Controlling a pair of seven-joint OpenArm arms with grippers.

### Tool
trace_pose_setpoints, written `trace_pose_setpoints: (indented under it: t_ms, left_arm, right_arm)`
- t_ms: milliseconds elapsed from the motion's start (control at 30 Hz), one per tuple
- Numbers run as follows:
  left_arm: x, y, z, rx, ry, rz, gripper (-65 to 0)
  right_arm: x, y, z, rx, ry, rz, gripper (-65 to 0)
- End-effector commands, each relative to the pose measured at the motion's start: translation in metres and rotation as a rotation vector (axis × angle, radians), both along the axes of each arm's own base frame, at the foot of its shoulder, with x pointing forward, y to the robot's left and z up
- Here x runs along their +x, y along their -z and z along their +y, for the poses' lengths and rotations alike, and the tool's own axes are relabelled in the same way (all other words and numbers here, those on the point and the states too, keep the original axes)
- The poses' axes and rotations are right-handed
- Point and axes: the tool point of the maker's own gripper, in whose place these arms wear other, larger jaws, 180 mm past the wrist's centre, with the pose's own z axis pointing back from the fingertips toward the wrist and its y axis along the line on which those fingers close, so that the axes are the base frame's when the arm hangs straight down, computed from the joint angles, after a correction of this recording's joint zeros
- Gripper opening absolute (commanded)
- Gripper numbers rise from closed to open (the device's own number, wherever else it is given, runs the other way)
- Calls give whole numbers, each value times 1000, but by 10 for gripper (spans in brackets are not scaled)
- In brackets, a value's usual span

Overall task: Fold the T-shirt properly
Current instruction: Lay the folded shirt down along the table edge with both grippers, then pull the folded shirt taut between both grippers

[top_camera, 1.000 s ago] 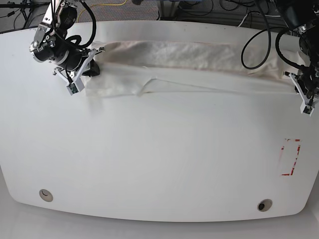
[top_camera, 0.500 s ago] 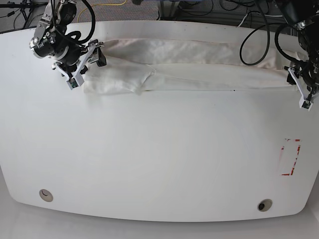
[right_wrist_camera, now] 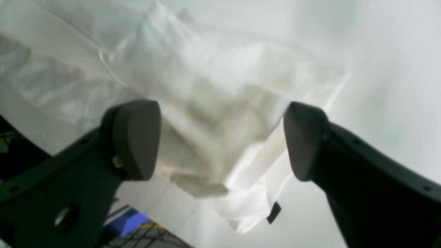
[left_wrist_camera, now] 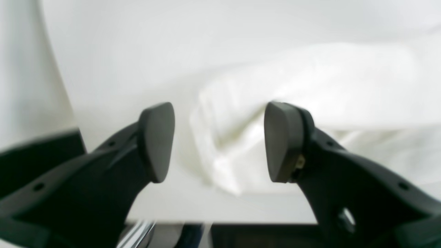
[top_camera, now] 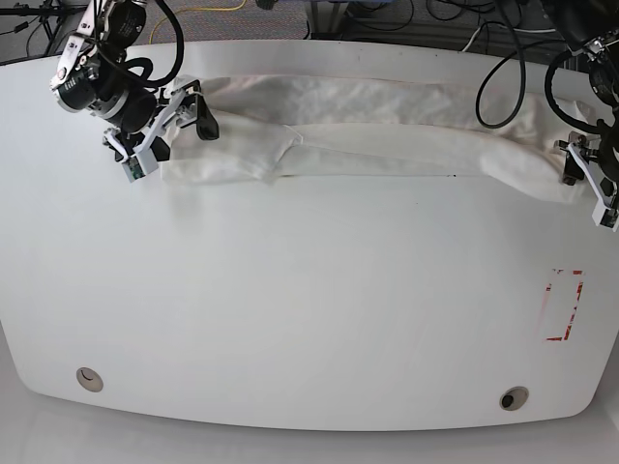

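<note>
Both grippers, left [left_wrist_camera: 219, 142] and right [right_wrist_camera: 220, 140], now gape off the long-folded white cloth T-shirt [top_camera: 387, 130]; crosswise folds remain.

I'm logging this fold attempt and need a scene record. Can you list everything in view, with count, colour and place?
T-shirt: one, white, folded into a long band along the far side of the table, print not visible.
Table: one, white, fills most of the base view.
Red marking: one, red outline, on the table near its right edge in the base view.
Round holes: two, near the front edge, one at each corner.
Cables: several, black, beyond the far edge and at the arms.
Right gripper: one, black and white, open, at the shirt's left end in the base view.
Left gripper: one, open, at the shirt's other end.
</note>
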Motion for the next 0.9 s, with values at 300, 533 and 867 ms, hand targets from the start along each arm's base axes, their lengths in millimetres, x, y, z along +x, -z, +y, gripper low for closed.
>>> trace_pose_setpoints:
  t_ms: [300, 533, 867]
  left_arm:
    - [2, -7, 10, -136, -48, -76, -265]
    - [-1, 31, 30, -187, -153, -10, -265]
    - [-13, 82, 40, -251, -223, 55, -265]
  right_arm:
    - [28, -22, 17, 115, 4, -117, -174]
    - [31, -1, 16, 72, 5, -59, -401]
    - [23, 42, -6, -6, 65, 49, -510]
